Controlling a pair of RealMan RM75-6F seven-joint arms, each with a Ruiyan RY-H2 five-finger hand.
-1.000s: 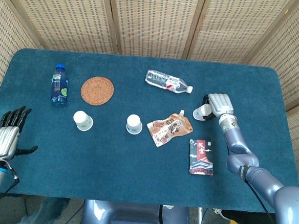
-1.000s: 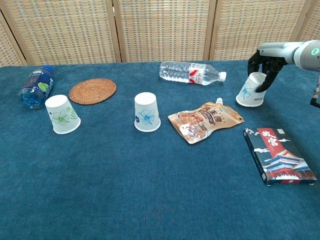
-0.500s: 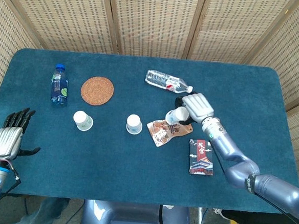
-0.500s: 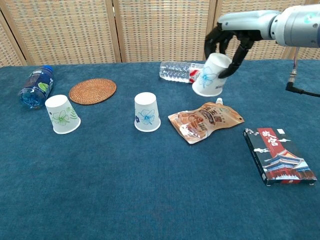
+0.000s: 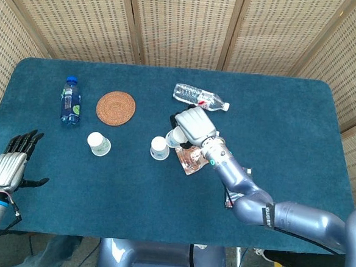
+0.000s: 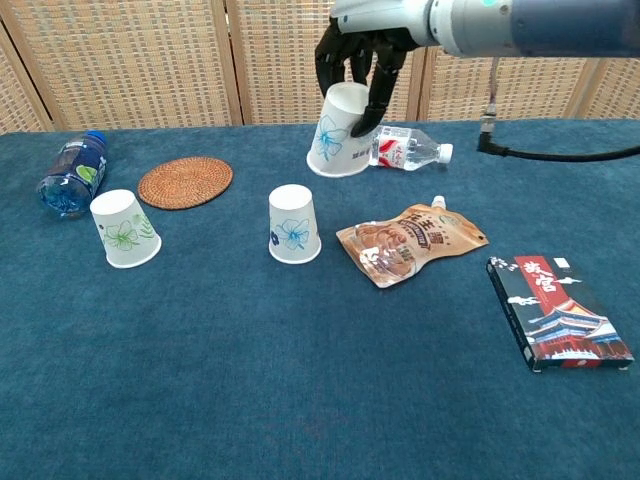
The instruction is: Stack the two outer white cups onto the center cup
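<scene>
Chest view: blue counter [image 6: 300, 400] fills the lower frame, screen panels behind.

Right robot hand [image 6: 362, 52] at top centre grips the carried white cup [image 6: 340, 132] from above, mouth down and tilted. The grip on the upper part leaves the open rim free, presumably so it can drop over another inverted cup. The cup is airborne, up and right of the center cup [image 6: 294, 224], not yet over it. In head view the right robot hand [image 5: 194, 125] sits just right of the center cup [image 5: 159, 148], with the carried cup [image 5: 175, 137] between them.

Left robot hand [image 5: 7, 165] is at the lower left edge in head view only, fingers spread, holding nothing, off the counter. Likely parked until its turn.

Black box [image 6: 558, 312] lies flat at lower right. Snack pouch [image 6: 410, 241] lies flat right of centre, close under the carry path, so a low pass could snag it.

Clear bottle [image 6: 408, 148] lies on its side behind the carried cup, partly hidden; contents can't be read. Blue-capped bottle [image 6: 70, 172] lies at far left. Woven coaster [image 6: 185, 182] at upper left carries nothing.

Left white cup [image 6: 123, 229] stands mouth down at left, untouched. Center cup also mouth down, nothing on it. All the cups are inverted, so empty; insides not visible. No stacking done yet.
</scene>
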